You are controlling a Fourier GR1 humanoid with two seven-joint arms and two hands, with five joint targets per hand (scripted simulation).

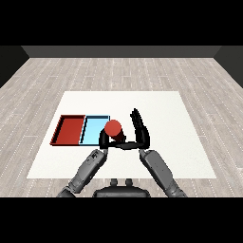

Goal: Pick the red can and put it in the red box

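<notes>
Head view, left hand [104,138] curled round red can [113,128] beside light blue tray [93,129], right hand [140,129] spread

red can's [113,127] lower part behind left hand [104,139]

A white table [161,142] on a pale grey wood-plank floor [57,76], dark wall [121,51] beyond.

I stand in a bare test room, more lab than home. My white counter [156,114] sits on a pale plank floor [71,76], with a dark wall [118,51] behind. On the counter lie a red tray [69,129] and a blue tray [92,128], with a red can in my left hand.
</notes>
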